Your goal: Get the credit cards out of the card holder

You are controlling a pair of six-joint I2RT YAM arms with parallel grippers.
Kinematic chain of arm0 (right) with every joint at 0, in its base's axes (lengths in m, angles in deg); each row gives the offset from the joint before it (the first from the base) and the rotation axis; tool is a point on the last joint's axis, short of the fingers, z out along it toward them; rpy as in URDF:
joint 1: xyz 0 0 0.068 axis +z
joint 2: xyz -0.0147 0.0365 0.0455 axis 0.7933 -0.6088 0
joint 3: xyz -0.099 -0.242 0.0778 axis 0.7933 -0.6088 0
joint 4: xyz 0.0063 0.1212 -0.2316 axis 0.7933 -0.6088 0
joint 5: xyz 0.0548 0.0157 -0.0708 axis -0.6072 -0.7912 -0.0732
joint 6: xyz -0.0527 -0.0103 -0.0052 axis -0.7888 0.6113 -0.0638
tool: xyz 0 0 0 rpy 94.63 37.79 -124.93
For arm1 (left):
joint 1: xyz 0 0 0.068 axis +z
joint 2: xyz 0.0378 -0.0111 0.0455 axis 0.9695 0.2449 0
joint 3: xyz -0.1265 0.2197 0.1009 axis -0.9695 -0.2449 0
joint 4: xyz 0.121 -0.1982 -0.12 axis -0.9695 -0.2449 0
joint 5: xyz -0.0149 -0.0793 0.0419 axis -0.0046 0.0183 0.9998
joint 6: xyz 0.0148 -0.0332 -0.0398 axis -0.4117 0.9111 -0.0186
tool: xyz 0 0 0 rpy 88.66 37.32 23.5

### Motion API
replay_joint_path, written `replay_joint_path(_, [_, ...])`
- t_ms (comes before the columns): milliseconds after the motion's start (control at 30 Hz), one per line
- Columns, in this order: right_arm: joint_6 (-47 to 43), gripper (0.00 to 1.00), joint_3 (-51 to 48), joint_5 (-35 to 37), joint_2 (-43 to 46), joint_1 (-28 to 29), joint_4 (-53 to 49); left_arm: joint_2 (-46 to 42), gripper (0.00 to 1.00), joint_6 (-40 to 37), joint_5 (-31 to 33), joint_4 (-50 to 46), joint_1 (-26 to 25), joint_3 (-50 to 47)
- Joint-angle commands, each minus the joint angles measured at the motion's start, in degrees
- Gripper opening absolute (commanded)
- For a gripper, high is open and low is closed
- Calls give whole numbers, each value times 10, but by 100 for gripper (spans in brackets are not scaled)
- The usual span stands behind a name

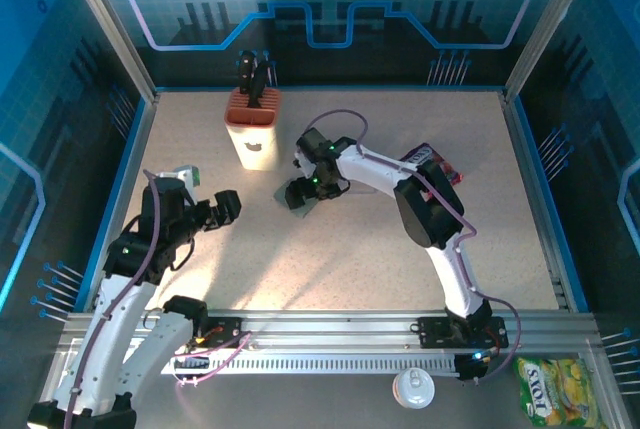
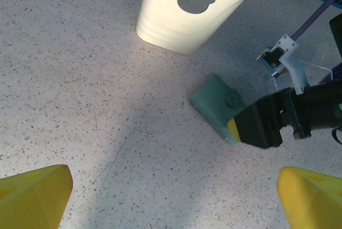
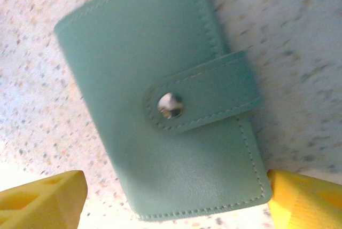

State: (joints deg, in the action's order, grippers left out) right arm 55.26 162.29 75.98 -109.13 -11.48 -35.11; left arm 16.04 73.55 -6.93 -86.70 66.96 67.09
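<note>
In the right wrist view, the card holder (image 3: 160,69) is seen shut, its strap (image 3: 214,98) snapped down, so no credit cards are exposed; whether any are inside cannot be told. The right gripper (image 3: 175,181) is parted astride the holder's lower edge, gripping nothing, probably positioned for a pinch. In the left wrist view, the left gripper (image 2: 175,171) is spread wide and empty, held back from the holder, which rests on the table (image 2: 80,79) near the knife block (image 2: 181,31). From above, the left gripper is kept apart from the right, likely to leave room.
</note>
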Motion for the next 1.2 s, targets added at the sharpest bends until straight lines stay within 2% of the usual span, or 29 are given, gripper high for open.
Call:
replay_joint_path(0, [-4,88,-20,-21,33,26,16,-1,99,2,-1,-1,-5,-7])
replay_joint_path(133, [-14,92,-20,84,50,46,4,4,99,7,-5,-16,-5,4])
replay_joint_path(200, [-26,100,-24,132,60,59,9,7,99,10,-12,-27,-5,13])
replay_joint_path(267, [-30,100,-28,157,64,67,19,9,99,8,-16,-35,-5,21])
replay_joint_path(533, [-1,100,-45,189,57,79,92,23,99,-30,-20,-70,-5,51])
replay_joint_path(667, [0,100,-54,192,48,78,136,9,99,-31,-22,-47,-5,30])
replay_joint_path(1167, [-35,100,-14,192,-14,73,149,-22,99,-34,-35,-31,-5,20])
